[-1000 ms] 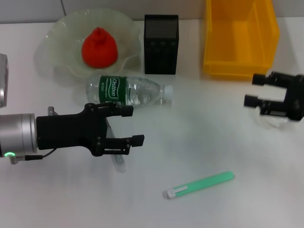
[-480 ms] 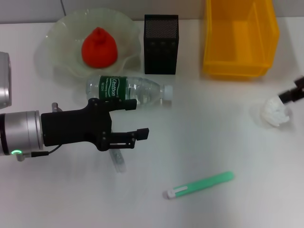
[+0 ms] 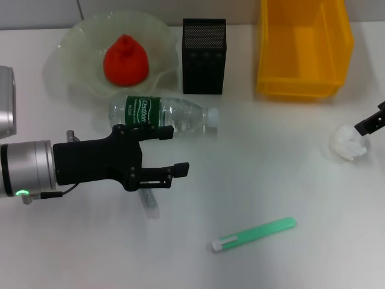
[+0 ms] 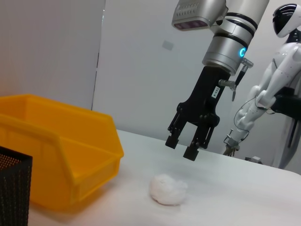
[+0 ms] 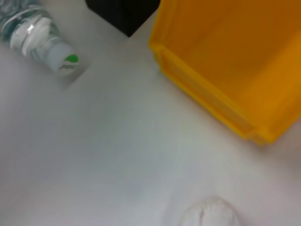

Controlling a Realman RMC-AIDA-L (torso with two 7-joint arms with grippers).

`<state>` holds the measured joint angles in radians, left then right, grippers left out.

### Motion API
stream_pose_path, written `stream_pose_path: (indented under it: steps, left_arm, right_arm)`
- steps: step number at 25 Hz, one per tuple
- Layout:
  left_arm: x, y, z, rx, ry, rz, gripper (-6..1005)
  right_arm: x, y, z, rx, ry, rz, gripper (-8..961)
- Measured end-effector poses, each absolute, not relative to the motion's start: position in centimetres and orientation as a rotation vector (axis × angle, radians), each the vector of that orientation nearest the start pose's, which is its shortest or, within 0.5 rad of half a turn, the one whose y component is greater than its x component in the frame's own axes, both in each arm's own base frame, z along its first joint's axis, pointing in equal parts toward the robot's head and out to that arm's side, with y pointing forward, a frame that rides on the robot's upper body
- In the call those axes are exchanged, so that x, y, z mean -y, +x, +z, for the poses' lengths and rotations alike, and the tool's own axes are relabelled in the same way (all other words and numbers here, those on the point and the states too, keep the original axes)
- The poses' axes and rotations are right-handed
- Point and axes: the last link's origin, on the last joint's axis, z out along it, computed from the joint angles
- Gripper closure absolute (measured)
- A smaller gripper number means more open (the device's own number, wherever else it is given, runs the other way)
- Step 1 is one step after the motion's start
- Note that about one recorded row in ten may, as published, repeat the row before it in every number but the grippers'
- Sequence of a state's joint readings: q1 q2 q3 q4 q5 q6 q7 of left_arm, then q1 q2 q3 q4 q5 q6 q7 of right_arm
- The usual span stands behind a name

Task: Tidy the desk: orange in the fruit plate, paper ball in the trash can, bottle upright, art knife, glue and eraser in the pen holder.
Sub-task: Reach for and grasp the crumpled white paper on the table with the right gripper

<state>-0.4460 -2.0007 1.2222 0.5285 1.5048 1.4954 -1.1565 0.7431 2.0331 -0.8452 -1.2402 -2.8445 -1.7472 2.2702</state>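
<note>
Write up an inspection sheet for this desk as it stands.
Surface: white desk, flat.
Orange: in the fruit plate.
Bottle: lying on its side before the plate, cap toward the pen holder.
Paper ball: on the desk, outside the trash can.
Green art knife: flat on the near desk.
Clear tube: lying partly under the left claw; identity uncertain.
Eraser: nothing seen.
Clutter: nothing seen.
Left claw: open, hovering beside the bottle.
Right claw: open, raised above the paper ball, clear of it.
Cables: thin wire at the left wrist.
Surroundings: white humanoid robot beyond the desk.
</note>
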Motion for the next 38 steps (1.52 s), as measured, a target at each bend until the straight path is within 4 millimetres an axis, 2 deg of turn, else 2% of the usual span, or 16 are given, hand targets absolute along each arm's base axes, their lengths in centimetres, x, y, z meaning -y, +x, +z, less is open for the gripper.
stream_pose_path:
  steps: [18, 27, 38]
  left_arm:
    - [-30.3, -25.4, -3.8, 0.386, -2.860, -0.775, 173]
    - [-30.4, -25.2, -4.2, 0.394, -2.880, -0.767, 174]
    - [-30.0, -25.6, -4.1, 0.407, -2.878, -0.772, 174]
  right_arm:
    - [-38.2, 24.4, 8.3, -1.069, -2.423, -0.558, 190]
    - [-38.9, 24.5, 5.9, -1.018, -2.451, -0.551, 191]
    - [-39.2, 24.6, 4.6, -1.009, -2.468, -0.544, 191]
